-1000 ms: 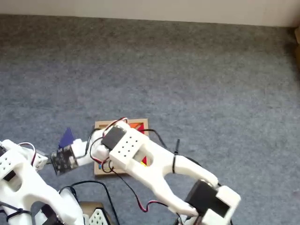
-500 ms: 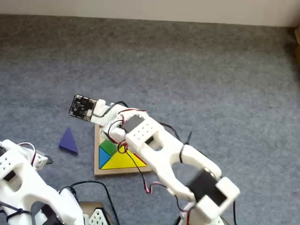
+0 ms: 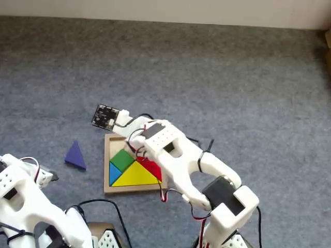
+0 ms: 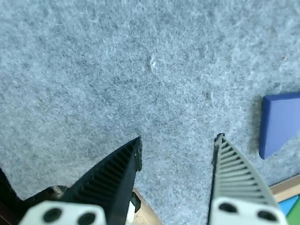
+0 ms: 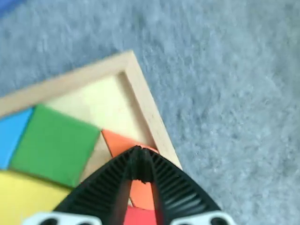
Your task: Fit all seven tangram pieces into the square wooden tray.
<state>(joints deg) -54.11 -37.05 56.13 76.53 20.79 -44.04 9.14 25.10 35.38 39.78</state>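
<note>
I see grey carpet (image 3: 232, 77) all over. My big white right arm (image 3: 176, 155) reaches from the near side across the wooden tray (image 3: 134, 189). My left arm (image 3: 23, 204) sits at the near left corner.

The tray lies in the middle of the carpet. In it, the yellow triangle (image 3: 135, 177) lies along the near edge. The green square (image 3: 123, 160) sits just behind it, the red piece (image 3: 151, 168) is on the right, and the small light blue triangle (image 3: 113, 172) is on the left. The dark blue triangle (image 3: 76, 155) lies on the carpet left of the tray, not touching it.

My right gripper (image 5: 139, 164) has its fingers pressed together, holding nothing, right over the orange piece (image 5: 119, 140) in the tray. My left gripper (image 4: 178, 143) is spread wide with nothing in it, over carpet near the dark blue triangle.
</note>
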